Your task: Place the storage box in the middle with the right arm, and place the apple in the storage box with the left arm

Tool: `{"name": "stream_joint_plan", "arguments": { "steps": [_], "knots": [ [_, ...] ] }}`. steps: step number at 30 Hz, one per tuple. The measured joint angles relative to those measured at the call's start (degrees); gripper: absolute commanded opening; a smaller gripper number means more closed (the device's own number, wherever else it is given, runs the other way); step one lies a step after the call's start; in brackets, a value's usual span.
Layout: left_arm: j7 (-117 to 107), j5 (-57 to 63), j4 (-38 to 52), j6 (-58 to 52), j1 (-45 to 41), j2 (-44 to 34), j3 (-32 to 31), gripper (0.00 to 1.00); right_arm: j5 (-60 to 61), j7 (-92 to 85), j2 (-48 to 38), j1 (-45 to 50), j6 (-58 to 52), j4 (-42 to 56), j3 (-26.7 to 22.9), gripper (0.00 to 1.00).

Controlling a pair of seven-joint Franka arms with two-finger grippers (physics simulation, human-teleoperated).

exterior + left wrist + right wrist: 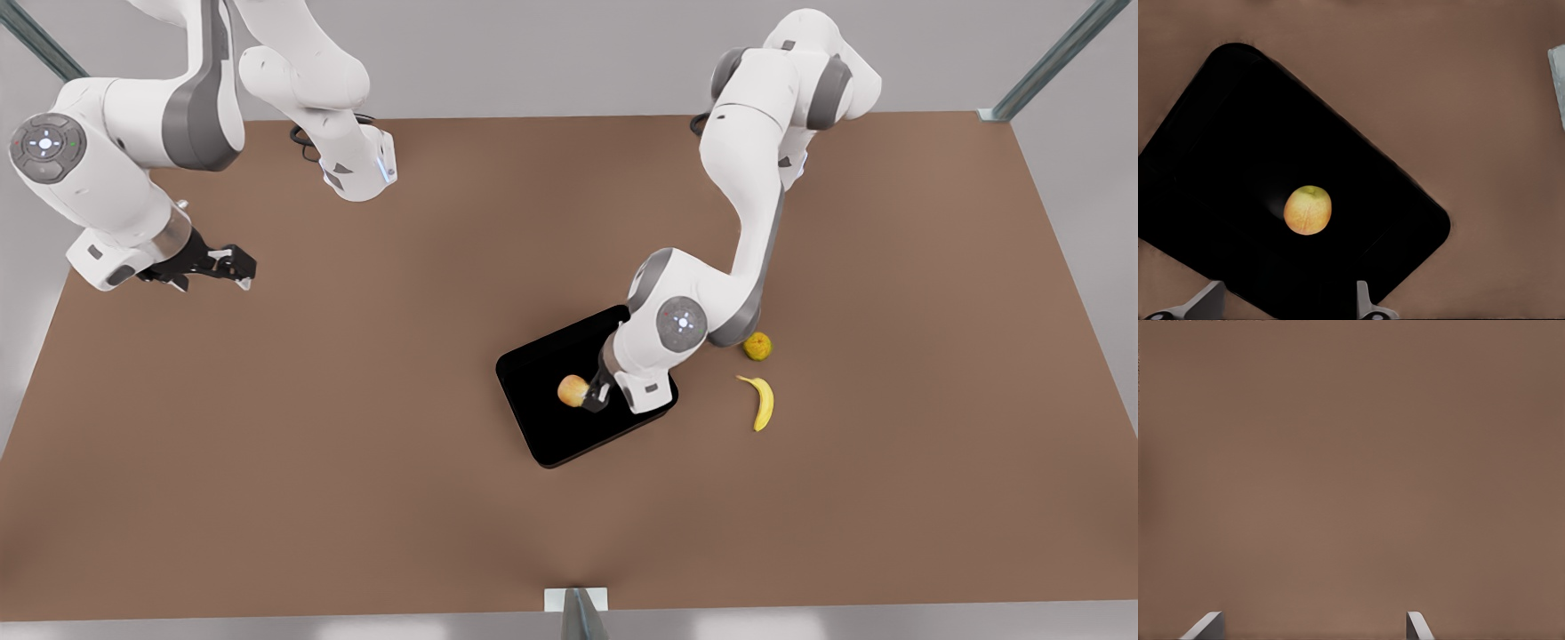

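Observation:
The black storage box point(544, 431) lies tilted near the table's middle. In it rests the red-orange apple point(572, 389), seen from above in the left wrist view as the apple point(1308, 210) on the box floor point(1218, 133). My left gripper point(594, 392) hangs over the box just beside the apple, on the arm at the front view's right. Its fingers point(1362, 298) are spread open, with the gripper's gap point(1286, 303) holding nothing. My right gripper point(222, 263) waits open over bare table at the front view's left, as the right wrist view point(1313, 627) confirms.
A dull yellow bumpy fruit point(757, 346) and a banana point(762, 402) lie on the brown table point(356, 498) just to the front view's right of the box. A grey post point(578, 612) stands at the near table edge.

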Motion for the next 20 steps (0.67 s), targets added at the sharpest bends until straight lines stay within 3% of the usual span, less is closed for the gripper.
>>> {"name": "stream_joint_plan", "arguments": {
  "steps": [4, 7, 8, 10, 13, 15, 20],
  "knots": [
    [44.89, 5.76, -0.16, -18.44, 12.07, -12.35, 0.15, 1.00, 0.00, 0.09, -0.03, -0.05, -0.53, 0.00, 0.00, 1.00],
    [71.35, 14.32, -16.08, -21.05, 19.04, -31.67, -0.18, 1.00, 0.08, 0.17, -0.03, -0.04, -0.52, 0.08, 0.09, 1.00],
    [78.60, 16.36, -18.81, -22.76, 26.60, -35.55, -3.68, 1.00, 0.09, 0.25, -0.03, 0.03, -0.73, 0.16, 0.09, 1.00],
    [80.65, 21.09, -23.07, -23.05, 43.62, -40.30, -21.58, 1.00, 0.78, 0.26, -0.18, 0.04, -0.93, 0.14, 0.09, 1.00],
    [84.21, 25.47, -27.11, -19.81, 40.03, -39.74, -22.77, 1.00, 0.88, 0.35, -0.37, 0.08, -1.31, 0.26, 0.09, 1.00],
    [83.02, 26.95, -20.69, -20.06, 40.91, -31.98, -22.57, 1.00, 0.88, 0.35, -0.47, 0.09, -1.32, 0.24, 0.09, 1.00],
    [80.22, 28.83, -19.78, -19.99, 39.70, -30.66, -22.84, 1.00, 0.96, 0.62, -0.81, 0.51, -2.72, 0.91, 0.09, 1.00]
  ]
}}
